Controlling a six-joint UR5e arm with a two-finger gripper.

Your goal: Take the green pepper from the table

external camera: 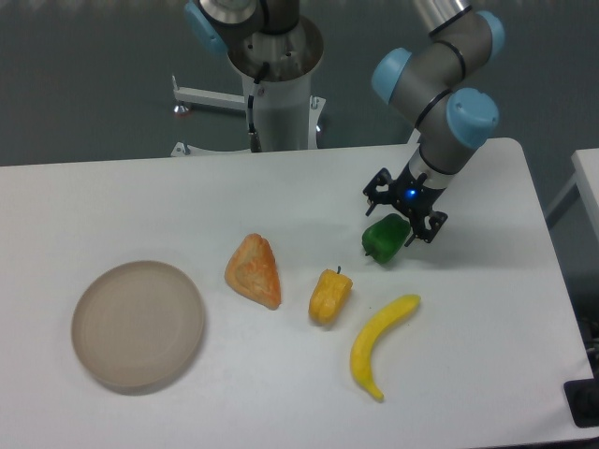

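Note:
The green pepper (384,239) lies on the white table (487,309), right of centre. It is small, glossy, dark green and lobed. My gripper (396,223) hangs open just above the pepper's upper right side, its black fingers spread wide with nothing between them. One fingertip shows at the upper left of the pepper, the other at its right. Whether the gripper touches the pepper is not clear.
A yellow-orange pepper (329,296) and a yellow banana (379,344) lie in front of the green one. An orange wedge-shaped item (255,269) sits to the left, and a round beige plate (138,324) at the far left. The arm's base column (278,84) stands behind the table.

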